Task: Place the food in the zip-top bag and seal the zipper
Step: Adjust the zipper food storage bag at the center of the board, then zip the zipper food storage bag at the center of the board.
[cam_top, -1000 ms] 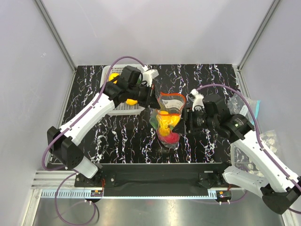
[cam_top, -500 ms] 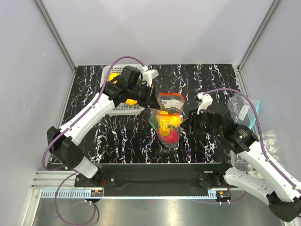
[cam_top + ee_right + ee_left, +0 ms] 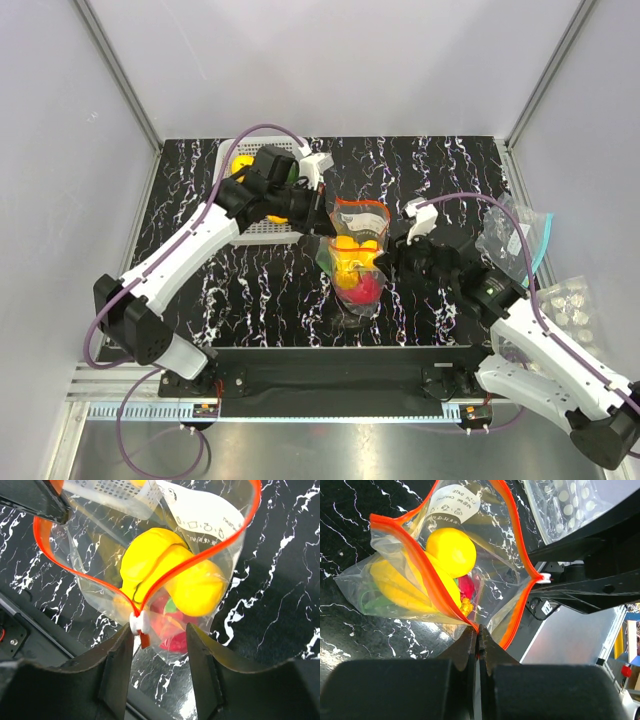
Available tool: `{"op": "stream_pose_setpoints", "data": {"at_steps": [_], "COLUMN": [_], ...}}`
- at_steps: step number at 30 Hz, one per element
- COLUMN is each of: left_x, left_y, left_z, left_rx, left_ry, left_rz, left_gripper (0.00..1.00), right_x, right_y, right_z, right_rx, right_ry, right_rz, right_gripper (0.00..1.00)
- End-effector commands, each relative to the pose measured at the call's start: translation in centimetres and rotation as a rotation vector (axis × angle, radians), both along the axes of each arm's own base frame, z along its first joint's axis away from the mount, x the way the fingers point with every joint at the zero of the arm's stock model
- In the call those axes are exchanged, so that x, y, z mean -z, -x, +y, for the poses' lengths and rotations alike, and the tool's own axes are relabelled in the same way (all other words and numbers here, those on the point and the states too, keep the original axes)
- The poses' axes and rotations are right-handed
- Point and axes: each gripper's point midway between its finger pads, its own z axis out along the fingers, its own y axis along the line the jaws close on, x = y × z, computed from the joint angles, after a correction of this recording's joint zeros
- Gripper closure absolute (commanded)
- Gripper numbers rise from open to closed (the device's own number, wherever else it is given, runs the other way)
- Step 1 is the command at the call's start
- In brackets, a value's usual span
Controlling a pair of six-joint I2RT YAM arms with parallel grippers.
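Left hand point(image 3: 478, 635) clamped tight on one end of the zipper point(image 3: 415, 565), holding the zip-top bag point(image 3: 445, 570) up off the surface point(image 3: 440, 170); likely anchoring that corner so the strip pulls taut. Bag hangs between both hands, mouth gaping. Food inside: round yellow fruit point(image 3: 451, 551), banana bunch point(image 3: 400, 582), dragon fruit point(image 3: 170, 627) lowest. Right hand point(image 3: 157, 635) part open, fingers either side of the white slider point(image 3: 136, 623), not gripping; judged poised to draw it along. Right wrist view shows slider plainly; overhead it is too small. Overhead and right wrist views show white basket point(image 3: 258, 230) behind the clamped hand.
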Motion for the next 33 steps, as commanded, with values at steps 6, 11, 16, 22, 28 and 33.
{"op": "stream_pose_setpoints", "data": {"at_steps": [6, 11, 16, 22, 28, 33], "left_x": [-3.3, -3.1, -2.9, -5.7, -10.0, -12.7], "left_y": [0.8, 1.2, 1.5, 1.8, 3.5, 5.3], "left_z": [0.1, 0.6, 1.9, 4.6, 3.7, 2.3], "left_rx": [0.034, 0.029, -0.006, -0.101, 0.011, 0.176], "left_ry": [0.073, 0.062, 0.023, -0.017, 0.089, 0.255], "left_rz": [-0.082, -0.088, -0.118, -0.295, -0.546, -0.787], "left_gripper": [0.99, 0.97, 0.73, 0.06, 0.01, 0.03], "right_x": [-1.2, -2.4, -4.8, -4.8, -5.7, -7.0], "right_y": [-0.2, 0.2, 1.7, 3.8, 6.4, 7.5], "right_z": [2.1, 1.5, 1.4, 3.1, 4.2, 3.9], "right_rx": [-0.101, -0.093, -0.135, -0.273, -0.423, -0.449], "right_ry": [-0.067, -0.103, -0.176, -0.209, -0.250, -0.244], "right_rz": [-0.099, -0.155, -0.214, -0.148, -0.110, -0.085], "right_gripper": [0.62, 0.94, 1.00, 1.00, 1.00, 1.00]}}
